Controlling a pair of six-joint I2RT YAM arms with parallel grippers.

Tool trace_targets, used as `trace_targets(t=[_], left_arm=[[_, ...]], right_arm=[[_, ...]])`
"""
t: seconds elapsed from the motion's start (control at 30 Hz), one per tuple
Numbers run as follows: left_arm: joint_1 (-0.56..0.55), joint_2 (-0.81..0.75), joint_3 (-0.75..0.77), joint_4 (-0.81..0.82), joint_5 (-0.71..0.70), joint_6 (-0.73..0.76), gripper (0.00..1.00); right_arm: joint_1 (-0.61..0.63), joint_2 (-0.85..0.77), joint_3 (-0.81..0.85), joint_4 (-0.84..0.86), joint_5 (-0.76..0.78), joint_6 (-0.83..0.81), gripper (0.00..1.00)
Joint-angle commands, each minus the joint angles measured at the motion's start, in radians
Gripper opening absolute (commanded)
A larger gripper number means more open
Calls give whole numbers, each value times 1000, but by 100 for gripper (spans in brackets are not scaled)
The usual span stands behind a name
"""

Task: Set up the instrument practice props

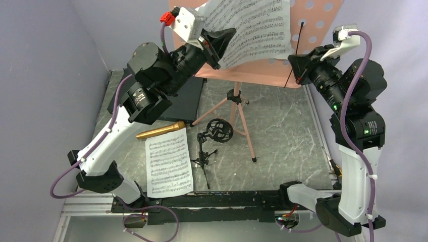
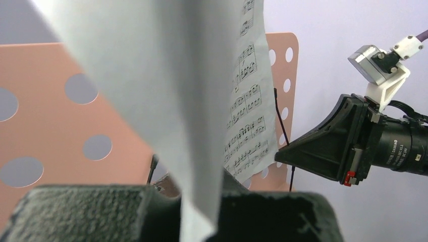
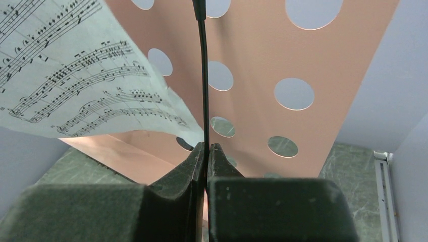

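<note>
Closed hard with the left gripper (image 2: 199, 212) on the left edge of one white sheet-music page (image 1: 252, 30), holding it high and tilted against the perforated face of the pink-copper music stand (image 1: 320, 22), apparently to lay the paper onto the desk. Pinched shut with the right gripper (image 3: 207, 164) on the thin black retainer wire (image 3: 204, 85) at the stand's right side, seemingly drawing it off the desk to let the page's right edge slide in behind. Seen from the right wrist, page corner just beside that wire; touching or not, impossible to tell. Judged as mid-step: paper up at the stand but curled, not yet seated on the ledge. Down on the table (image 1: 282, 131), well apart from the raised sheet and flat near the left arm, the second page (image 1: 169, 164), presumably waiting its turn. Just beyond it, on its side, the gold microphone (image 1: 161, 130), beside a flat black box (image 1: 189, 96). Near the music stand's tripod legs, the small black mic stand (image 1: 214, 136), ring mount empty; upright or tipped, hard to say from above. Probably calls next for easing the page under the wire before loosening either grip, to avoid dropping the sheet.
</note>
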Motion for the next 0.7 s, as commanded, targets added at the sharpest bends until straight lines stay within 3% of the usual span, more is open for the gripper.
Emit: trace_targets(t=[0.0, 0.67], left_arm=[[-3, 1, 21, 46, -28, -4, 3], [-3, 46, 68, 17, 31, -11, 3]], right_arm=[[-1, -31, -13, 88, -49, -26, 0], [-2, -69, -91, 159, -128, -54, 0]])
